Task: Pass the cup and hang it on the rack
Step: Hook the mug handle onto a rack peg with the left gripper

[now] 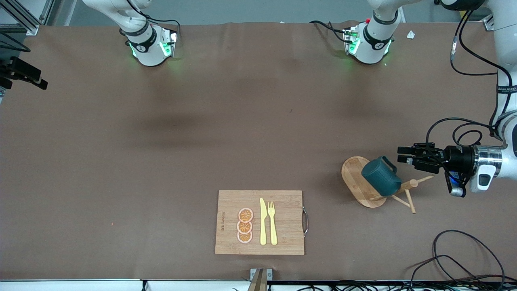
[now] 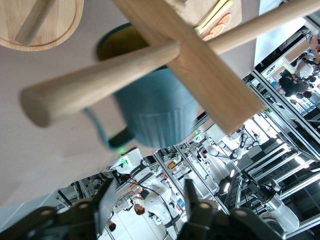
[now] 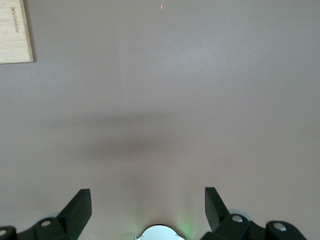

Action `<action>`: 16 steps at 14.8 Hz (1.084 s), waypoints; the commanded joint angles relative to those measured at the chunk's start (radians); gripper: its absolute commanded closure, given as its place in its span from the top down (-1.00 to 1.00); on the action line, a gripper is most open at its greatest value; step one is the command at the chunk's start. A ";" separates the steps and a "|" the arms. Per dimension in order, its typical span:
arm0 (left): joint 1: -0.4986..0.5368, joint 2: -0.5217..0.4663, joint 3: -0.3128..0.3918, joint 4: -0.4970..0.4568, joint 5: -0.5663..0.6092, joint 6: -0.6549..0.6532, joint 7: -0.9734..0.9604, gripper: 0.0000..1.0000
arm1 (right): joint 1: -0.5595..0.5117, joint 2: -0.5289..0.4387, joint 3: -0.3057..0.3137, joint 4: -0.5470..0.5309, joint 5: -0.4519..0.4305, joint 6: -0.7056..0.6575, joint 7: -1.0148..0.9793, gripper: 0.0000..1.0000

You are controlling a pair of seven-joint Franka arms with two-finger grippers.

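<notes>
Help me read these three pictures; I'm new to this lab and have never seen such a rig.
Two robot arms stand at a brown table. The big picture looks down from across it; the other two come from cameras on each arm's wrist. A teal cup hangs on a wooden rack toward the left arm's end. The left claw is open beside the cup's handle, holding nothing. The right claw waits open over bare table. A cutting board carries orange slices, a knife and a fork.

The cup (image 2: 155,117) hangs on the rack (image 2: 200,65), left tool (image 2: 150,210) open nearby.
</notes>
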 commanded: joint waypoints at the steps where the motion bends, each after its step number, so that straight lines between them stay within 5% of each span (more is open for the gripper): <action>1: 0.006 -0.027 0.003 0.032 -0.007 -0.001 -0.051 1.00 | -0.015 -0.029 0.015 -0.026 -0.001 0.004 0.008 1.00; 11: -0.009 -0.260 -0.010 0.035 0.291 -0.006 -0.191 1.00 | -0.015 -0.029 0.015 -0.026 -0.004 0.007 0.006 1.00; 16: -0.008 -0.317 -0.112 0.075 0.511 -0.007 -0.184 1.00 | -0.015 -0.029 0.015 -0.026 -0.005 0.007 0.005 1.00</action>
